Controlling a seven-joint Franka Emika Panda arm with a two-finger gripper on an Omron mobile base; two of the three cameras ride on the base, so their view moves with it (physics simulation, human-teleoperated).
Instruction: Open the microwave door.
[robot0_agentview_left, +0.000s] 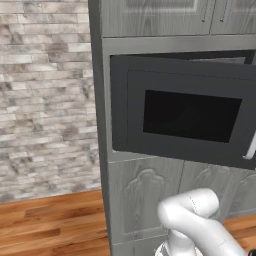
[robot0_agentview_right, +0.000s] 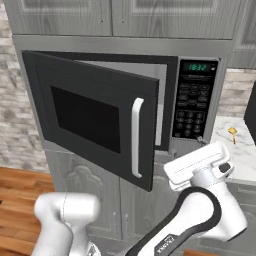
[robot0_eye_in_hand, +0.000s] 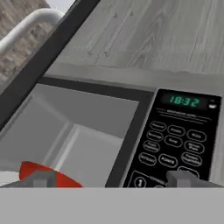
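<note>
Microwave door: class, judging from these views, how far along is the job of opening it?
Done: the dark charcoal microwave door with its white bar handle has swung partly out, and the grey cavity is exposed beside the black keypad panel. In hand: the gripper sits near the opening, fingers apart, gripping nothing. Left: probably pushing the door wider, since it stands only partly open.
</note>
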